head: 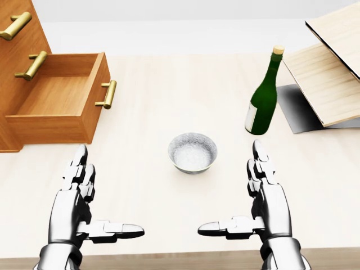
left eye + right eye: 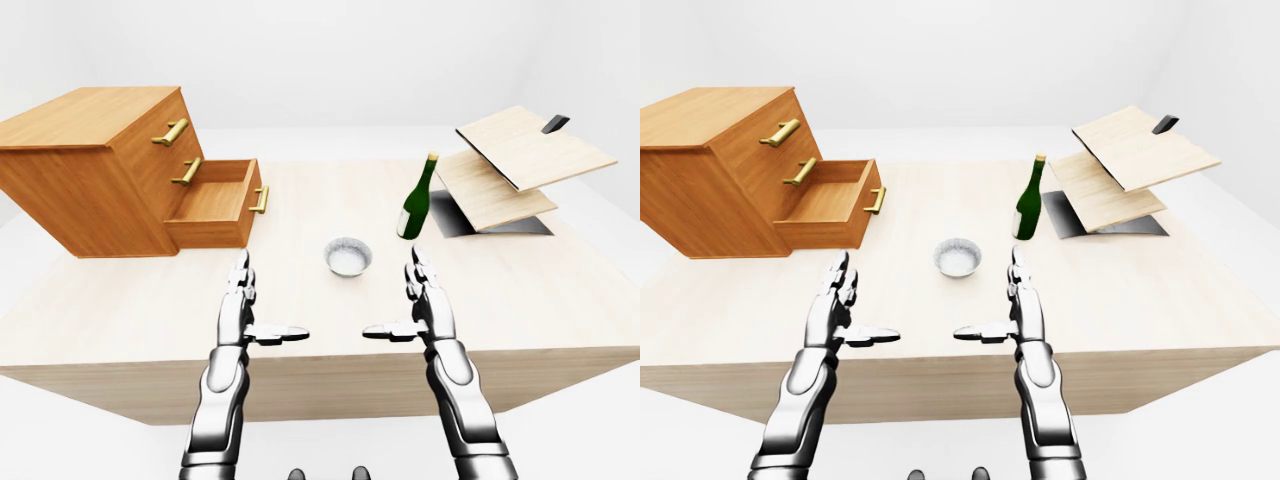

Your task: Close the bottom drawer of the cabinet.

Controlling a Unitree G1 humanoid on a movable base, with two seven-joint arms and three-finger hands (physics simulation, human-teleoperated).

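A wooden cabinet [image 2: 95, 165] with three brass-handled drawers stands at the table's upper left. Its bottom drawer [image 1: 59, 104] is pulled out and shows an empty inside; its brass handle [image 1: 107, 94] faces right. My left hand [image 1: 93, 199] hovers open over the table below the drawer, apart from it, thumb pointing right. My right hand [image 1: 247, 197] is open too, mirrored at the lower right, thumb pointing left. Neither hand touches anything.
A small grey bowl [image 1: 192, 152] sits between and above the hands. A green bottle [image 1: 263, 95] stands upright at the right. Tilted wooden boards [image 2: 520, 160] lie over a dark plate [image 1: 301, 109] at the upper right. The table's near edge [image 2: 330, 385] runs under my forearms.
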